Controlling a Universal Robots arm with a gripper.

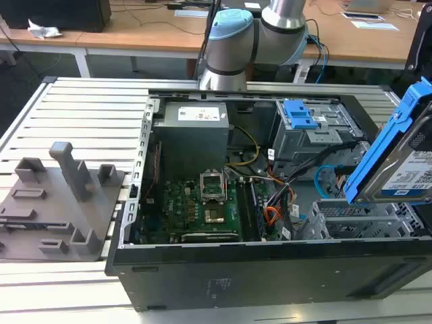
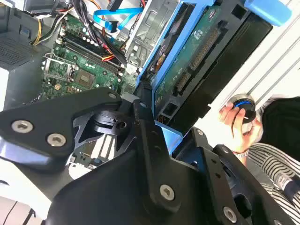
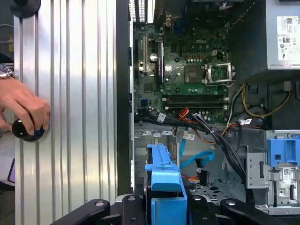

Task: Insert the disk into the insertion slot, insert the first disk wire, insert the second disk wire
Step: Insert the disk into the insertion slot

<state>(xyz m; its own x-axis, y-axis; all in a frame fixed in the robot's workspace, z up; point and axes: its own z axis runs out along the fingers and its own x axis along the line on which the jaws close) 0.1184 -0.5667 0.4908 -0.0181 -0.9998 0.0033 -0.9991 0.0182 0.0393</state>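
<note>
the arm (image 1: 260, 30) rises at the far side of the open computer case (image 1: 270, 266). in the first wrist view the hand (image 3: 166, 210) is closed on the disk (image 1: 403, 158), gripping its blue caddy from both sides. the disk hangs tilted on edge at the exterior view's right, above the insertion slot (image 1: 354, 217) and not yet in it. beyond the slot stands a taller grey cage (image 1: 317, 138) with a blue latch (image 1: 300, 113). black, orange and blue cables (image 1: 287, 192) spill between that cage, the slot and the motherboard (image 1: 202, 202), crowding the slot's left side. the slot lies just inside the case's near wall, at its right end. outside the case, a person's fingers (image 3: 28, 110) rest on a black knob (image 3: 29, 132) near the edge of the ribbed metal surface (image 3: 70, 93). a grey fixture plate (image 1: 61, 196) lies on the surface at the exterior view's left, well apart from the case's opening
</note>
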